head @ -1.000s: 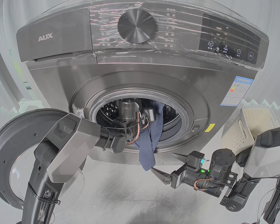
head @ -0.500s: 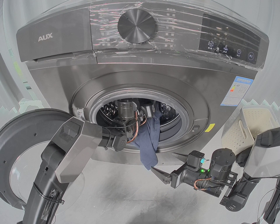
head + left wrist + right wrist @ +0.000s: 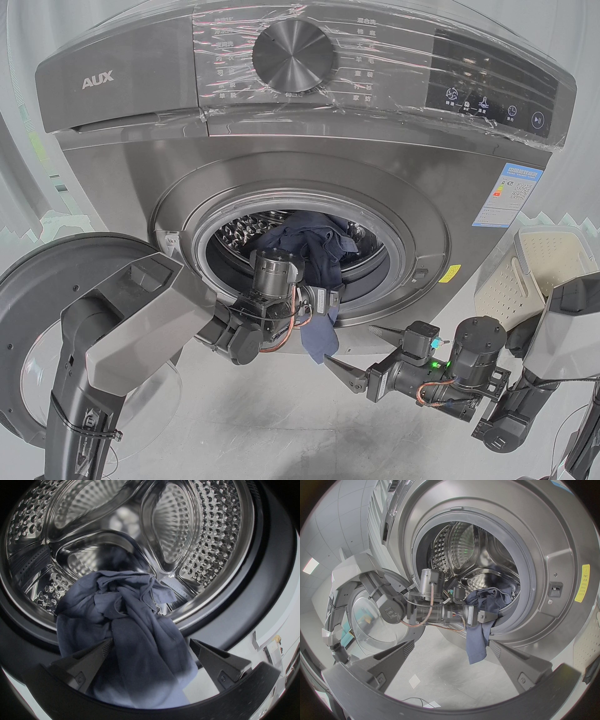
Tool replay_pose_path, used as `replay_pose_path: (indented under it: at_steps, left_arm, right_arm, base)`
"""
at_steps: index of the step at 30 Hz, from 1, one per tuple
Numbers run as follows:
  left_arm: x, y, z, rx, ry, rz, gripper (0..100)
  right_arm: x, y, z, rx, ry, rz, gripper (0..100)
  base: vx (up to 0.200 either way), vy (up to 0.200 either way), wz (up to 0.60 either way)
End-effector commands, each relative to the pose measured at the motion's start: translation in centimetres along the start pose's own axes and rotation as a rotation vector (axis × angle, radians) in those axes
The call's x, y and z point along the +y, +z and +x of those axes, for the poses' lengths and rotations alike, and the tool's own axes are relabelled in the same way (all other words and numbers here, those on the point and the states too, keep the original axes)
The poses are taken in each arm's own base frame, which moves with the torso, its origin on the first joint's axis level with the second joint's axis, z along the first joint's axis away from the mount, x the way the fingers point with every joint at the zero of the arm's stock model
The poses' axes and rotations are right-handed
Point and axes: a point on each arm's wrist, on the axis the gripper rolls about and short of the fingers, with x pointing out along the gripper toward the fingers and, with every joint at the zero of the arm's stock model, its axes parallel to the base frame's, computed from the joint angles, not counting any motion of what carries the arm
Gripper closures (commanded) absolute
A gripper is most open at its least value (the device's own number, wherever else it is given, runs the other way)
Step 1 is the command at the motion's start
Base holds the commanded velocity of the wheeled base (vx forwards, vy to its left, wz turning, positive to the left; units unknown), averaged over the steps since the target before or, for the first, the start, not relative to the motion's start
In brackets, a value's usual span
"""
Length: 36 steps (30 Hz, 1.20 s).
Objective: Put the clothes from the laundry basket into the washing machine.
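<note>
A navy garment [image 3: 310,242] lies bunched in the mouth of the washing machine drum [image 3: 175,527], with one end hanging over the door seal toward the floor. My left gripper [image 3: 151,641] sits just outside the opening at the lower rim. It is open, and the hanging cloth [image 3: 134,627] passes between its spread fingers. My right gripper [image 3: 348,345] is open and holds nothing, low in front of the machine just right of the dangling end. The right wrist view shows the left gripper [image 3: 489,618] against the cloth [image 3: 487,600].
The washing machine [image 3: 312,156] stands close ahead, its round door [image 3: 50,281] swung open to the left. A cream perforated laundry basket [image 3: 537,269] stands at the right behind my right arm. Bare grey floor lies below the opening.
My left arm has drawn back and down out of the drum and let go of the garment, which now sits bunched inside with about as much hanging out as before. The right arm has not moved.
</note>
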Motion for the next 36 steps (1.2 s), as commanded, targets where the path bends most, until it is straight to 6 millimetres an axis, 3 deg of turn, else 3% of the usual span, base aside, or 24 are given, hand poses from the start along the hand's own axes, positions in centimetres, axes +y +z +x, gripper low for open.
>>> replay_pose_path:
  at_steps: [1, 9, 10, 22, 24, 26, 29, 34, 36]
  left_arm:
    - [-0.4, 0.3, -0.7, 0.009, -0.019, 0.010, 0]
    - [0.2, -0.6, 0.9, 0.003, -0.011, 0.030, 0]
    - [0.5, -0.5, 1.0, -0.001, -0.004, 0.028, 100]
    - [0.7, 0.3, 1.6, -0.047, -0.003, 0.018, 100]
    - [0.7, 2.7, 2.1, -0.151, 0.007, 0.001, 100]
    - [1.1, 3.3, 2.3, -0.184, 0.023, -0.007, 100]
    - [1.8, 5.8, 3.5, -0.336, 0.060, -0.048, 100]
    - [2.2, 7.1, 4.8, -0.442, 0.089, -0.066, 100]
    - [2.4, 6.6, 5.5, -0.450, 0.093, -0.067, 100]
  right_arm:
    - [0.1, 0.1, 0.0, -0.005, 0.003, 0.000, 0]
    - [0.1, 0.1, 0.0, -0.004, 0.004, 0.001, 0]
    - [0.1, 0.1, 0.0, -0.004, 0.004, 0.001, 0]
    - [0.1, 0.2, 0.1, -0.010, 0.005, 0.001, 0]
    - [0.1, 0.2, 0.1, -0.010, 0.005, 0.001, 0]
    - [0.1, 0.2, 0.1, -0.010, 0.005, 0.002, 0]
    - [0.1, 0.2, 0.1, -0.011, 0.005, 0.002, 0]
    - [0.1, 0.2, 0.1, -0.010, 0.005, 0.002, 0]
    - [0.2, 0.2, 0.1, -0.009, 0.006, 0.002, 0]
  base:
    - [0.000, 0.000, 0.00]
    - [0.000, 0.000, 0.00]
    - [0.000, 0.000, 0.00]
    - [0.000, 0.000, 0.00]
    - [0.000, 0.000, 0.00]
    - [0.000, 0.000, 0.00]
    - [0.000, 0.000, 0.00]
    - [0.000, 0.000, 0.00]
    - [0.000, 0.000, 0.00]
